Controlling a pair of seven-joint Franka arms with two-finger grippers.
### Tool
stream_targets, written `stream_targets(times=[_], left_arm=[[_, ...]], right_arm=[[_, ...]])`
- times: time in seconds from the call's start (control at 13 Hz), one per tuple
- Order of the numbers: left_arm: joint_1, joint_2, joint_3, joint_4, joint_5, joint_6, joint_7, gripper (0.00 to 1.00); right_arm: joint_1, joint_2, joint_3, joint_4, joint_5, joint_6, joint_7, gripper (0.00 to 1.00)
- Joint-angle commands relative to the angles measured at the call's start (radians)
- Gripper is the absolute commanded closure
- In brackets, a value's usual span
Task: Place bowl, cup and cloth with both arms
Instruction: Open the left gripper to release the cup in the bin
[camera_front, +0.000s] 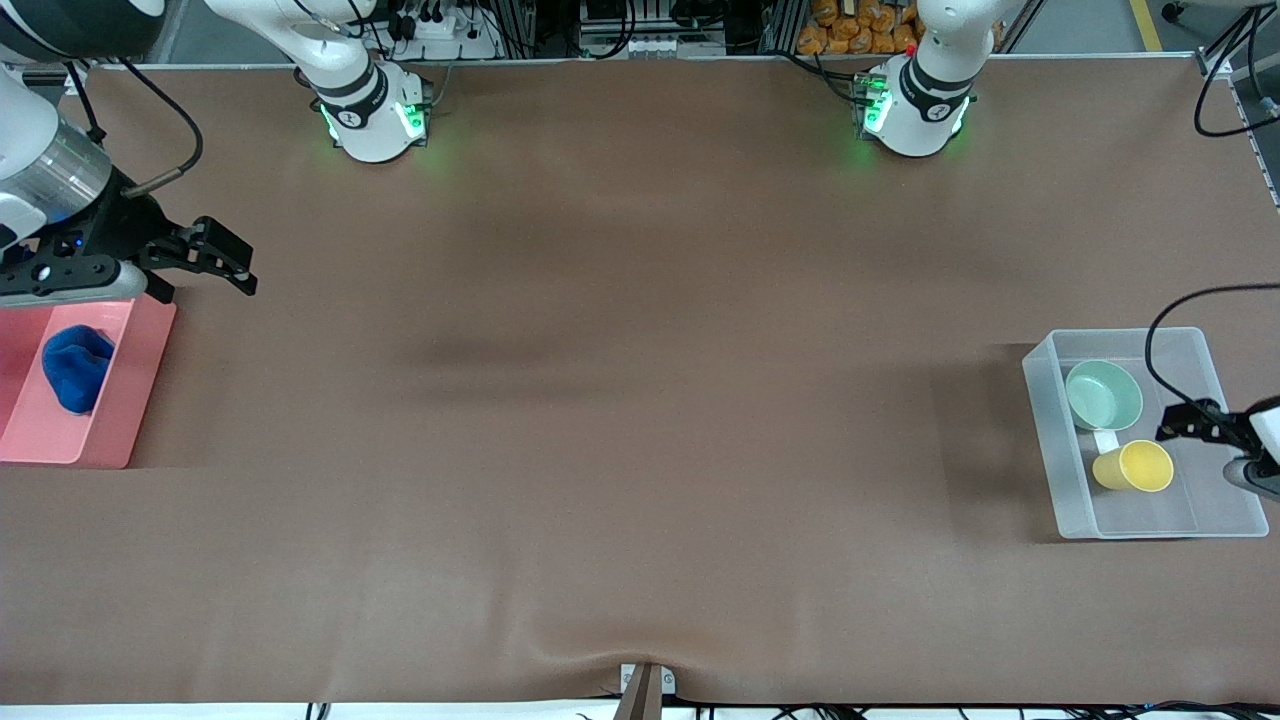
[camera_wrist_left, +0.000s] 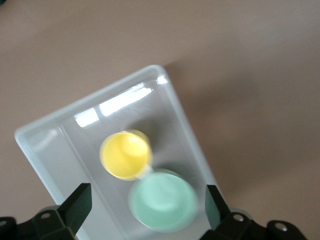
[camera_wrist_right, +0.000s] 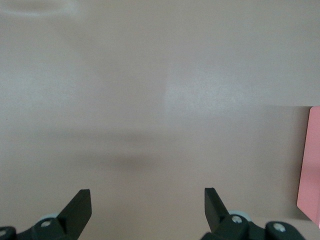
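The mint-green bowl (camera_front: 1104, 394) and the yellow cup (camera_front: 1133, 466) sit side by side in a clear plastic bin (camera_front: 1058, 470) at the left arm's end of the table. The cup is nearer the front camera. My left gripper (camera_front: 1182, 424) is open and empty above the bin. In the left wrist view, the gripper (camera_wrist_left: 146, 197) is over the bowl (camera_wrist_left: 162, 200), with the cup (camera_wrist_left: 125, 154) just past it. The blue cloth (camera_front: 77, 366) lies bunched on a pink tray (camera_front: 130, 400) at the right arm's end. My right gripper (camera_front: 205, 280) is open and empty over bare table beside the tray.
The brown table cover (camera_front: 640, 400) spans the whole middle. The right wrist view shows my right gripper (camera_wrist_right: 146, 197) over bare cover, with the pink tray's edge (camera_wrist_right: 310, 165) at one side. The arm bases (camera_front: 375, 120) stand along the table edge farthest from the front camera.
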Motion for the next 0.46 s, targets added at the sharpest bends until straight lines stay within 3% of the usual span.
stream_targets(times=[0.0,0.38], left_arm=[[0.003,-0.109,-0.062,-0.046,-0.07,-0.107,-0.204,0.0],[0.002,-0.281,-0.113,-0.079,-0.153,-0.177,-0.419,0.0]], right_arm=[[0.0,0.01,-0.003,0.025,0.001,-0.016,0.009,0.0],[0.001,0.01,-0.004,0.025,0.001,-0.016,0.009,0.0]])
